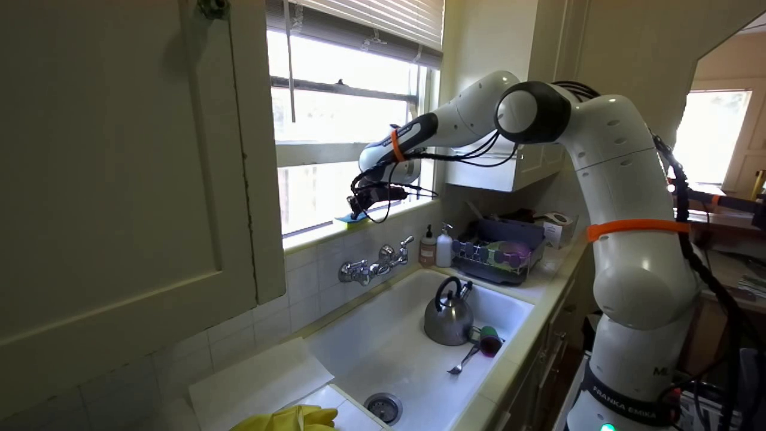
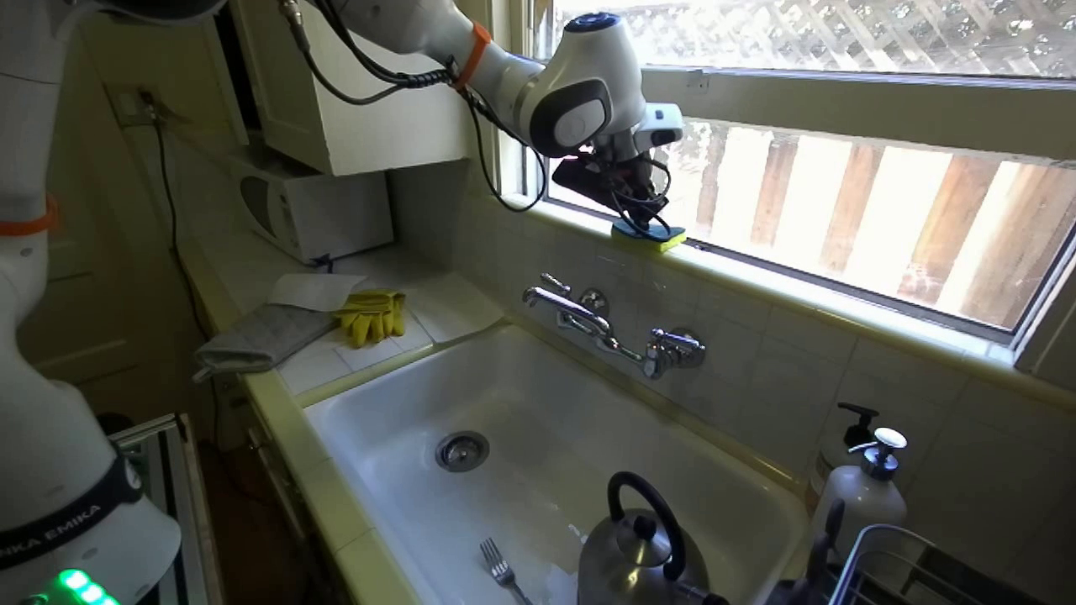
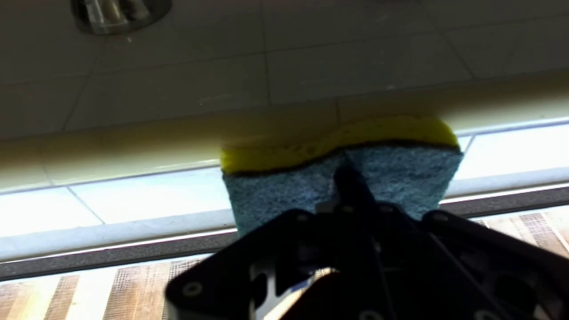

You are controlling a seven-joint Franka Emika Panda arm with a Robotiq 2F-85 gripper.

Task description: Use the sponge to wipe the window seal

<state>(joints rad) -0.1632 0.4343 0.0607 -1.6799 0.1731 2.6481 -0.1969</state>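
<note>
The sponge, yellow below with a blue-green scrub top, rests flat on the window seal. It shows in both exterior views (image 1: 351, 219) (image 2: 672, 242) and in the wrist view (image 3: 289, 195). The window seal is the pale tiled ledge under the window, with a yellowish rounded front edge (image 1: 308, 237) (image 2: 841, 302) (image 3: 151, 193). My gripper (image 1: 359, 209) (image 2: 643, 220) (image 3: 349, 178) points down onto the sponge. Its dark fingertips are together, and the scrub top creases at them. The sponge's front edge lies on the ledge's rounded edge. Its underside is hidden.
The wall faucet (image 1: 377, 263) (image 2: 605, 323) sticks out below the ledge. The window pane (image 2: 841, 218) stands right behind it. The sink holds a kettle (image 1: 449, 320) and fork. Soap bottles (image 1: 443, 248) and a dish rack (image 1: 497, 263) stand beside it. A cabinet (image 1: 335, 9) frames the window area.
</note>
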